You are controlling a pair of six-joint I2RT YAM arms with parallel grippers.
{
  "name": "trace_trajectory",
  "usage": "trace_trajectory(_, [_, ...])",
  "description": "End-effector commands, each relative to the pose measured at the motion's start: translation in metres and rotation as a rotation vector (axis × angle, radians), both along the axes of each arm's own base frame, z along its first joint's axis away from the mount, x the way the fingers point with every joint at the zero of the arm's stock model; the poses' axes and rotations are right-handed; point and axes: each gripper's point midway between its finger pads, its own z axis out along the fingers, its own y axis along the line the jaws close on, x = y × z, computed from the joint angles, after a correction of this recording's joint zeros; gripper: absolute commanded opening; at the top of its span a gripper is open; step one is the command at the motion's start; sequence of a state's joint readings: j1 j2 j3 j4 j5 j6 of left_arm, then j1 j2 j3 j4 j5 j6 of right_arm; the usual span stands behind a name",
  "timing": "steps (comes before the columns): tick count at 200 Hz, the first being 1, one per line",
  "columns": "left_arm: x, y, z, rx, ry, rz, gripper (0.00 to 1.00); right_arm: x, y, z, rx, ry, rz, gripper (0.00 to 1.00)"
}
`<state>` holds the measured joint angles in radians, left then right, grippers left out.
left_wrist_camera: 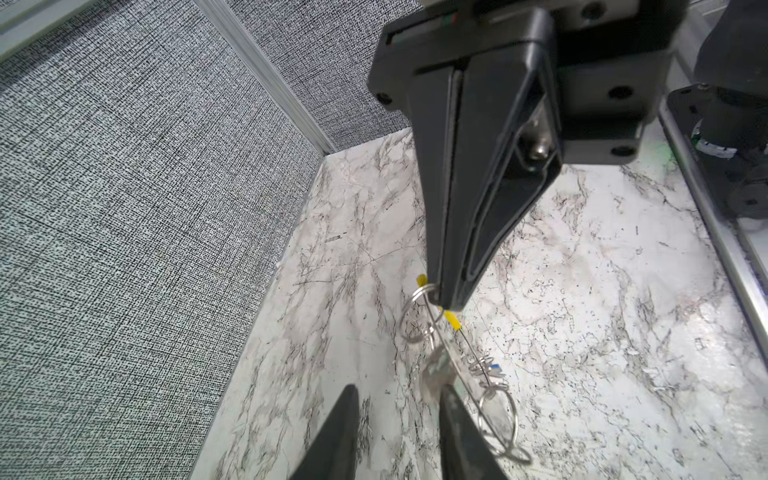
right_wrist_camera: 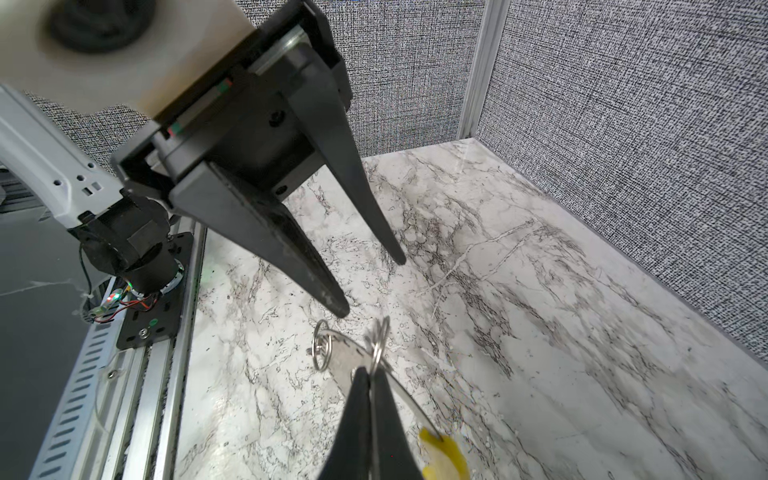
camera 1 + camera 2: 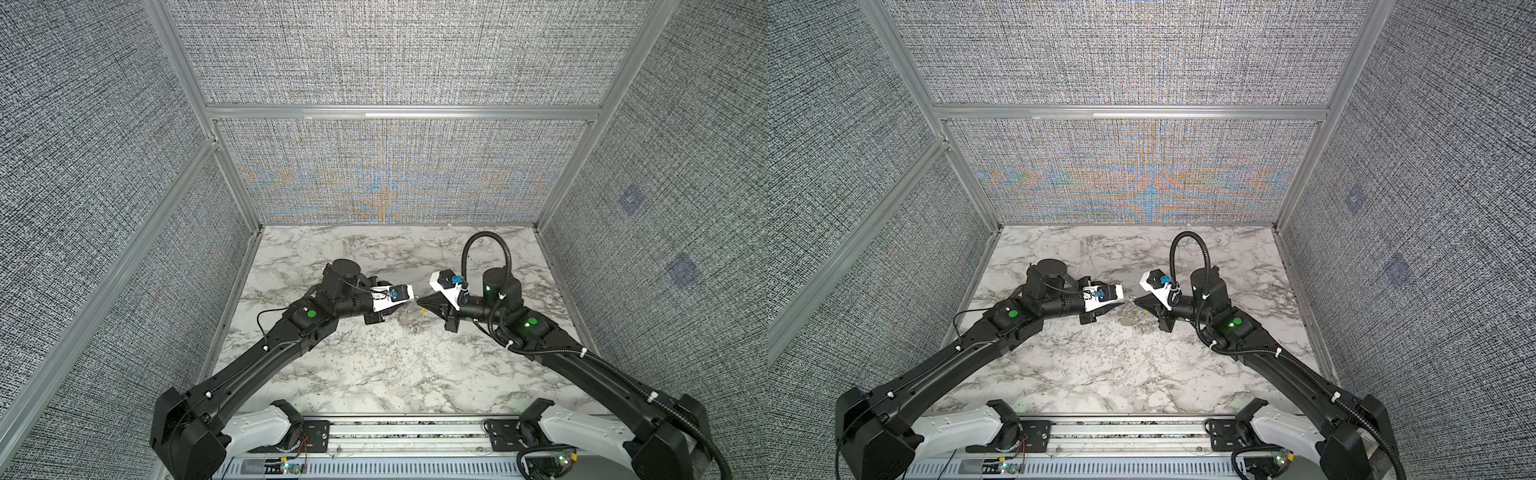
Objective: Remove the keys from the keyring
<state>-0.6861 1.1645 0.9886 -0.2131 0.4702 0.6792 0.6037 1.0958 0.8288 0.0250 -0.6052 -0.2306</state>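
Right jaws, nearest the lens, are clenched on the keyring (image 1: pixel 452 321) near its yellow sleeve (image 2: pixel 442 457), at the middle of the bench (image 3: pixel 374 374). Left jaws stand released beside the pale key (image 1: pixel 434 374). If they pull crookedly, the thin wire may slip out.

The keyring (image 1: pixel 451 321), a thin grey wire hoop with a yellow sleeve on part of its rim, is pinched by the sleeve between the closed tips of the right gripper (image 1: pixel 449 298). Two keys are hung from it by small split rings (image 1: pixel 498 419). The pale silvery key (image 1: pixel 435 376) is seen dangling and blurred. The blue-headed key (image 1: pixel 495 368) is glimpsed only partly behind the wire.
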Motion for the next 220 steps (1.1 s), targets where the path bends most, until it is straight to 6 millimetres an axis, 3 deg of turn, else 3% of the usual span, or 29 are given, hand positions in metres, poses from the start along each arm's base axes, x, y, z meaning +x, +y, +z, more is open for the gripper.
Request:
trace_trajectory(1, [-0.009,-0.002,0.013,-0.076,0.082,-0.042,0.32,-0.008,0.003,0.004,0.000,-0.039,0.070,0.00])
trace_trajectory(100, [-0.029,-0.010,0.008,-0.114,0.227,-0.161,0.26,-0.013,0.007,0.003,-0.017,-0.134,0.154,0.00])
trace_trajectory(220, [-0.025,-0.015,0.001,-0.122,0.230,-0.174,0.19,-0.017,0.011,0.008,0.001,-0.155,0.196,0.00])
